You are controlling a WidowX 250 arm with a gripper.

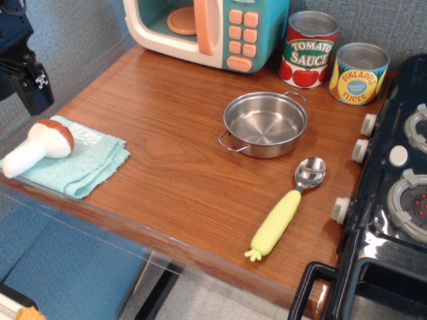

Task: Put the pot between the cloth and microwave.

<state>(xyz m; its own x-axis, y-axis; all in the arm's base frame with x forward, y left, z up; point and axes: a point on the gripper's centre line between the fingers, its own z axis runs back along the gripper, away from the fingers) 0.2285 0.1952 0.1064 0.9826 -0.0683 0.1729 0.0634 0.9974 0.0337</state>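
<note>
Shiny steel pot (pixel 265 124) sitting upright on the wooden counter (pixel 173 173), slightly right of frame centre, empty inside, wire loop handles at its lower left and upper right. Just below and right of it, a spoon (pixel 287 207) with a yellow-green handle, bowl end close to the pot's rim, not touching. At top centre, teal microwave (pixel 213 30), an orange plate inside behind the window. Right of that, a tomato sauce can (pixel 307 49) and a pineapple slices can (pixel 359 73), both closed, side by side. At left edge, teal cloth (pixel 80 163) with a toy mushroom (pixel 40 145) lying on it. At upper left, dark hand (pixel 27 77) above the counter, well apart from the pot; opening impossible to tell. Along the right edge, black toy stove (pixel 393 193).
</note>
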